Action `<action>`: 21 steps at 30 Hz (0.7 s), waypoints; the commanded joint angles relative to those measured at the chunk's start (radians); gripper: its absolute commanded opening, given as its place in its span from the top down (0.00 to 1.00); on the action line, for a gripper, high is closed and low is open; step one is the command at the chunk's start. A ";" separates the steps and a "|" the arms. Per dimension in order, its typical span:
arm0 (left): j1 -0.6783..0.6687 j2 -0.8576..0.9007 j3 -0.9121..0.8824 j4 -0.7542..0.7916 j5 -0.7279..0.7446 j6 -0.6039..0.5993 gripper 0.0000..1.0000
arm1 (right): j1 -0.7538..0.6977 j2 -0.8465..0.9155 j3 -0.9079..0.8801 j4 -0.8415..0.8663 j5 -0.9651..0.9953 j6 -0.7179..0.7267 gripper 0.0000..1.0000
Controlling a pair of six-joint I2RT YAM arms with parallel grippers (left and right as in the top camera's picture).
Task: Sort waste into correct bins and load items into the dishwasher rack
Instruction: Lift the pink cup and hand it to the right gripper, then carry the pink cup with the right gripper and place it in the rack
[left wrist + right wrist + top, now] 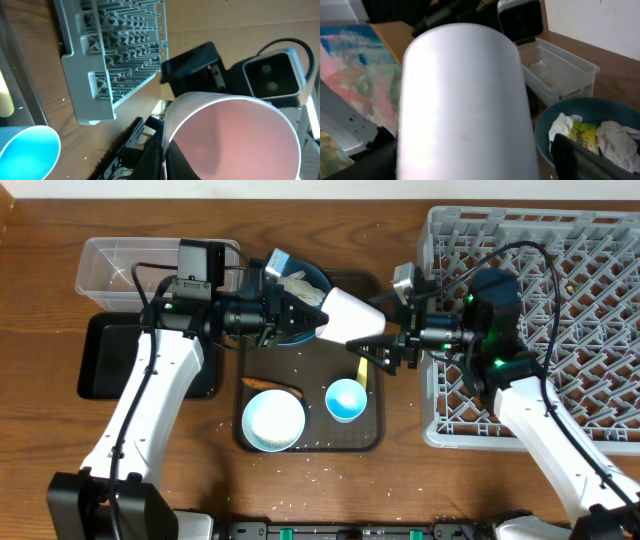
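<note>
Over the dark-brown tray [312,365], the small pink cup [345,315] lies sideways; left gripper [305,315] pinches its rim; right gripper [382,345], spread, straddles it, nearer the grey lattice rack [580,250]

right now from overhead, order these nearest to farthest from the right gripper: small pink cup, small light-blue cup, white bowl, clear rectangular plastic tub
From the right gripper:
1. small pink cup, at its jaws.
2. small light-blue cup, just below.
3. white bowl, lower left.
4. clear rectangular plastic tub, far upper left.
</note>
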 commanded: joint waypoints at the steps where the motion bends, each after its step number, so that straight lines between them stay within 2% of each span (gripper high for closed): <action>1: 0.001 -0.002 0.018 0.001 0.043 0.003 0.94 | 0.011 0.010 0.011 0.020 0.018 0.008 0.19; 4: 0.001 -0.002 0.018 0.001 0.043 0.003 0.94 | 0.011 0.010 0.011 0.047 0.018 0.009 0.27; 10: 0.001 -0.002 0.016 0.001 0.032 0.003 0.94 | 0.011 0.009 0.011 0.121 -0.034 0.035 0.31; 14: 0.001 -0.002 0.016 0.001 0.003 0.005 0.85 | -0.023 0.005 0.011 0.152 -0.029 0.118 0.37; 16: 0.001 -0.002 0.016 0.000 -0.031 0.013 0.85 | -0.073 0.001 0.011 0.151 -0.010 0.206 0.37; 20: 0.001 -0.002 0.016 0.000 -0.116 0.015 0.83 | -0.175 0.000 0.011 0.148 -0.012 0.277 0.39; 21: 0.001 -0.002 0.016 0.000 -0.146 0.015 0.77 | -0.195 0.000 0.011 0.144 -0.012 0.290 0.41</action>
